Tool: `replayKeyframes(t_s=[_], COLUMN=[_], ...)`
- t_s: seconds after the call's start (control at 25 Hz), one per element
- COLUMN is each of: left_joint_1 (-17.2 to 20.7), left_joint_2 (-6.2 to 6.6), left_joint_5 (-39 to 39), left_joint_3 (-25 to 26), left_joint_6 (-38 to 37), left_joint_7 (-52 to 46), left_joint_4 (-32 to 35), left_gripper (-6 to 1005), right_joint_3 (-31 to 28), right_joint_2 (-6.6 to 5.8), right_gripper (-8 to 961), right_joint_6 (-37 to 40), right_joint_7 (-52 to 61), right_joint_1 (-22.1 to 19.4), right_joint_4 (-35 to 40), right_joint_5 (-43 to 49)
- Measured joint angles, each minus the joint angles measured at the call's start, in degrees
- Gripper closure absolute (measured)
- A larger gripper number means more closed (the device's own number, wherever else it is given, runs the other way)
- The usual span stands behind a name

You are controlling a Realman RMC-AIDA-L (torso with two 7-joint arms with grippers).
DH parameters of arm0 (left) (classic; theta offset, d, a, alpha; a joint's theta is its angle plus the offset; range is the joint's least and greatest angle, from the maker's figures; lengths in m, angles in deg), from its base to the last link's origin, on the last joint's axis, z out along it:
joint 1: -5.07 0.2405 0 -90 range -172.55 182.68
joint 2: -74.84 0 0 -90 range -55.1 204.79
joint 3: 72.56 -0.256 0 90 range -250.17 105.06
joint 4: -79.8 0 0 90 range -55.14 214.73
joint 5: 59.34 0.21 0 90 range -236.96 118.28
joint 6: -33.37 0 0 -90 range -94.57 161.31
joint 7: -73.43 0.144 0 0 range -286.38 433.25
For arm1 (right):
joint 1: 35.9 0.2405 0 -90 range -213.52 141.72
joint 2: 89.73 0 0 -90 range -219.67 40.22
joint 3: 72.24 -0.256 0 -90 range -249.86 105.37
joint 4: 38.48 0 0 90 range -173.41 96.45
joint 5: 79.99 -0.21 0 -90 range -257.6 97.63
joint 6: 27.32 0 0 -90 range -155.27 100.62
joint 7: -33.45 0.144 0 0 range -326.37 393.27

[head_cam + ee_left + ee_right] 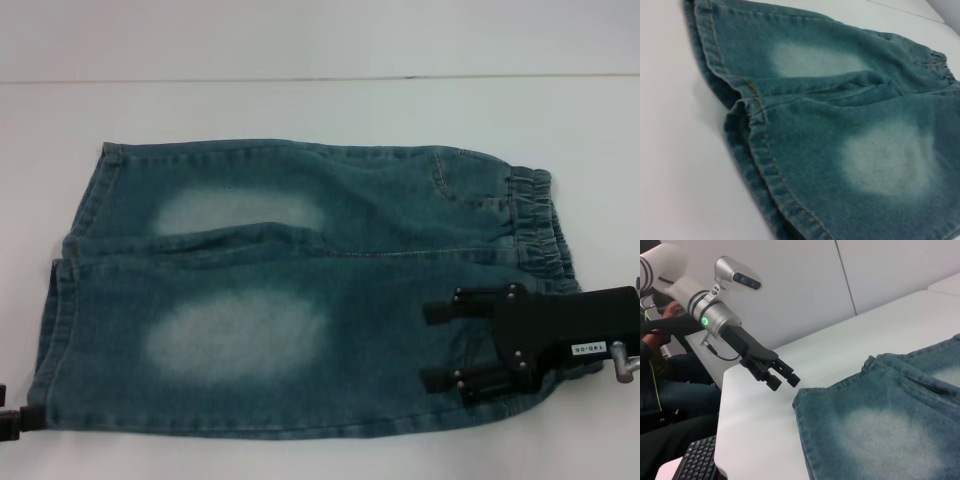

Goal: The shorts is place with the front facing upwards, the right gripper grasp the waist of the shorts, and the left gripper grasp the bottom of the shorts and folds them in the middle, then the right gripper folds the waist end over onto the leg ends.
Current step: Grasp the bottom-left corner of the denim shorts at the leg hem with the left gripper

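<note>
The blue-green denim shorts lie flat on the white table, with the crinkled waist to the right and the two leg ends to the left. My right gripper, with its white label, hovers open over the near half of the shorts just inside the waist, its fingers pointing toward the legs. My left gripper hangs open just off the near corner of the leg hem, apart from the cloth; it barely shows at the head view's lower left edge. The left wrist view looks along the leg hems.
The white table extends behind and to the left of the shorts. In the right wrist view a black keyboard lies beyond the table's edge, and a seated person is behind the left arm.
</note>
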Motion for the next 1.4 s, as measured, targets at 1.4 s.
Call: replayKeyframes(t_s=[1.4], left_joint_1=[-1.20], left_joint_2=[-0.84], left_joint_5=[0.52], left_joint_3=[-3.17], left_joint_6=[3.65], left_joint_7=[0.07], left_joint_4=[-4.31], left_gripper=[236], right_joint_3=[0.32], right_joint_2=[0.05], right_gripper=[38], right_joint_6=[-2.01], right_joint_7=[-2.53], right_joint_1=[0.75], right_joint_4=[-2.95], right_joint_5=[-0.17])
